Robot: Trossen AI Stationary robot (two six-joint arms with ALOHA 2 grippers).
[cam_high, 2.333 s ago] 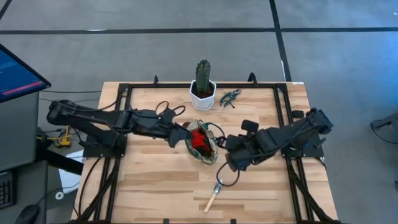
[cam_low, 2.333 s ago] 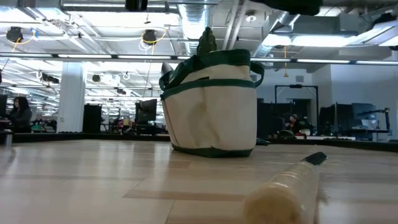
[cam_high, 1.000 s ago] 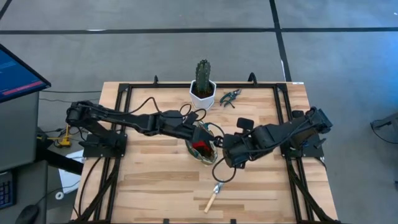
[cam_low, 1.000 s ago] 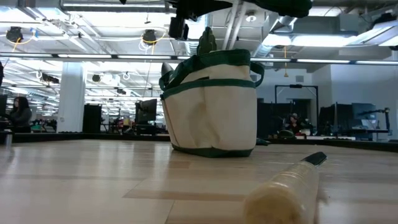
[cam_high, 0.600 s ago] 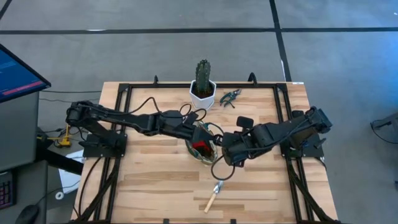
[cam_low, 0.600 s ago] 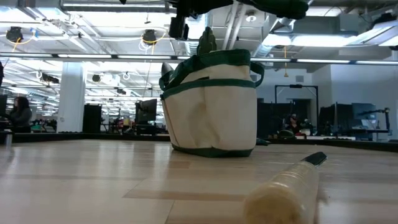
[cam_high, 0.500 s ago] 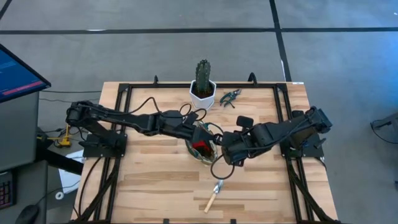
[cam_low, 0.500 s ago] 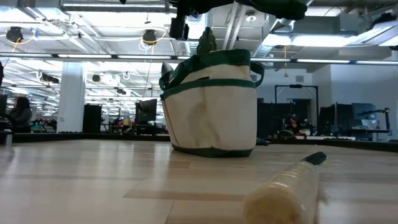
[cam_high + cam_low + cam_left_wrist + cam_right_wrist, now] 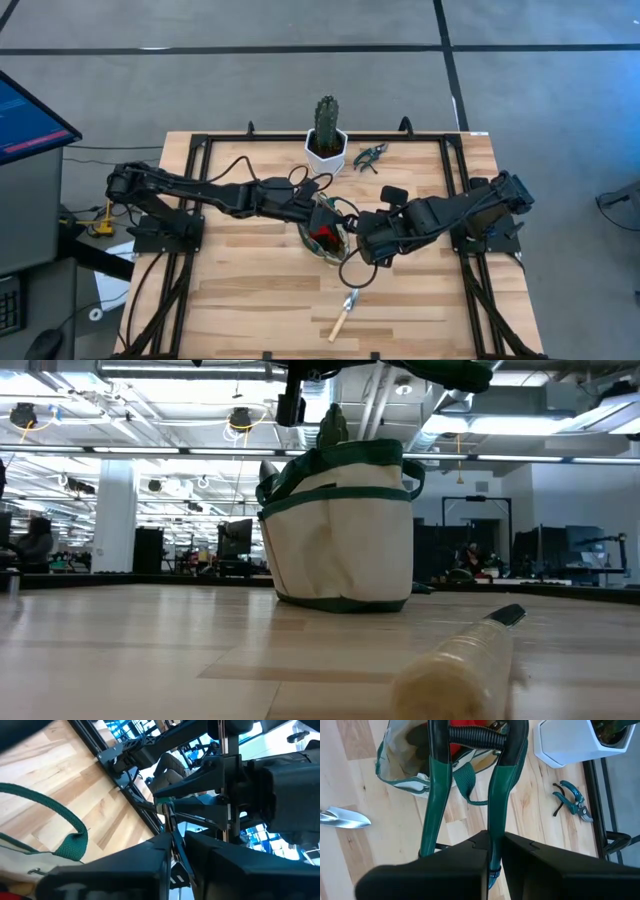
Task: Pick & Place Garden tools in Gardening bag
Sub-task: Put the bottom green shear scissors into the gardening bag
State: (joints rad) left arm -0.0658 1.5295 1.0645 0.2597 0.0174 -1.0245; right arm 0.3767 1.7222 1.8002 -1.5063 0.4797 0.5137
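High view: you see the gardening bag (image 9: 325,232) at the middle of the tabletop (image 9: 250,300), mouth up, a red tool (image 9: 320,235) inside it. The left gripper (image 9: 318,212) sits over the bag's left rim; the right gripper (image 9: 366,250) is just beside the bag's right side, a dark loop hanging below it. A wooden-handled trowel (image 9: 343,314) lies on the tabletop in front of the bag, apart from it. Dark pruning shears (image 9: 371,155) lie near the far edge, just beside the cactus (image 9: 326,122) in its white pot (image 9: 326,155).

Low view: bag (image 9: 340,530) stands upright on the tabletop, green handles up. The trowel's wooden handle (image 9: 455,665) fills the near right corner. Dark arm parts hang above the bag.

Left wrist view: jaws are pressed together on a thin part of the green-handled shears (image 9: 172,837). A green loop handle (image 9: 60,827) arcs over the cream fabric. The other arm's dark body is right ahead.

Right wrist view: jaws are closed on green-handled shears (image 9: 470,785), whose two green handles run forward from the jaws over the bag's opening (image 9: 410,755). The trowel's metal blade (image 9: 345,817) lies on the wood to one side. The teal-handled shears (image 9: 572,800) and the white pot (image 9: 570,742) show beyond.
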